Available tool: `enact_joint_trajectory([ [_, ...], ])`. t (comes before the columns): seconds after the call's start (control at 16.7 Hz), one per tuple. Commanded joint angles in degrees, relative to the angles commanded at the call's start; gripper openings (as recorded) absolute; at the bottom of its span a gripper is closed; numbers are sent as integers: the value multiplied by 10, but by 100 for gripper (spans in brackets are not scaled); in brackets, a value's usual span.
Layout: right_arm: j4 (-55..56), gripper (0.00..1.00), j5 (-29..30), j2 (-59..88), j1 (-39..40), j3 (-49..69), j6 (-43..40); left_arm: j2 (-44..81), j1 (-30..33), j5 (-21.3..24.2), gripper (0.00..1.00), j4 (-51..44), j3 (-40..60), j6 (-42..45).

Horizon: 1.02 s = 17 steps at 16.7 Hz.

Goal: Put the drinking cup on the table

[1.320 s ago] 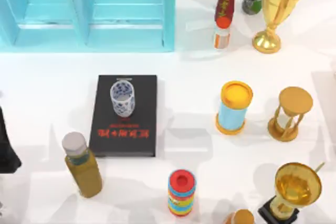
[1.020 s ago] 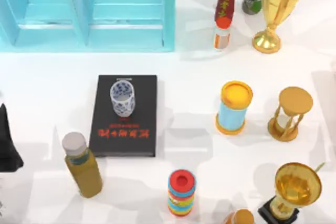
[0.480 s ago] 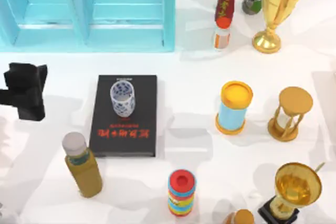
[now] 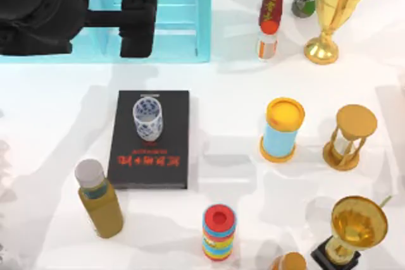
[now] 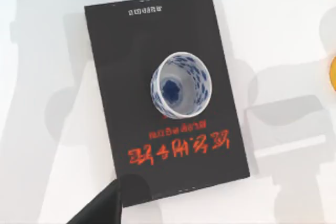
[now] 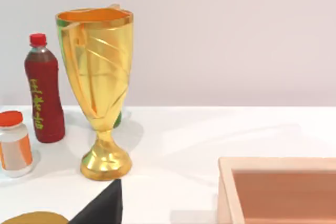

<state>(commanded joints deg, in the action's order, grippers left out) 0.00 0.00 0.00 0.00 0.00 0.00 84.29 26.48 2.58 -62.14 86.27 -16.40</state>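
Top view: our left gripper point(image 4: 138, 24) hangs at about eleven o'clock of the scene, over the turquoise shelf unit point(image 4: 158, 14) at the back left; whether its fingers are apart or together we cannot tell. The small white porcelain drinking cup with a blue painted pattern point(image 4: 147, 118) stands upright on the black book with red lettering point(image 4: 150, 140), in the book's far half, well apart from the gripper and at about six o'clock from it. The book lies flat on the broad plain white table point(image 4: 234, 175). At eight o'clock from the book stands an amber bottle with a grey cap point(image 4: 99, 199); at five o'clock a red, blue and yellow striped cylinder point(image 4: 219, 232). At three o'clock of the book we see a light-blue cylinder with an orange lid point(image 4: 281, 129) and, beyond it, a golden hourglass point(image 4: 350, 137).

Left wrist view: we look straight down into the cup point(image 5: 181, 84), its inside painted blue, set on the book point(image 5: 131, 77) with the red lettering just beside it.

Right wrist view: our right arm is parked near a tall gold trophy goblet point(image 6: 101, 87), a dark red bottle point(image 6: 44, 98) and a small white jar with an orange lid point(image 6: 13, 144); the state of its fingers we cannot tell.
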Motion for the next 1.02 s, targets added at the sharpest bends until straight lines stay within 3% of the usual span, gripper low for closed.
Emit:
enact_joint_trajectory([
  [0.48,0,100,0,0,0,0,0,309,32,-17,100,-185,280,-82],
  [1.02,0,100,0,0,0,0,0,426,33,-24,100,-247,375,-118],
])
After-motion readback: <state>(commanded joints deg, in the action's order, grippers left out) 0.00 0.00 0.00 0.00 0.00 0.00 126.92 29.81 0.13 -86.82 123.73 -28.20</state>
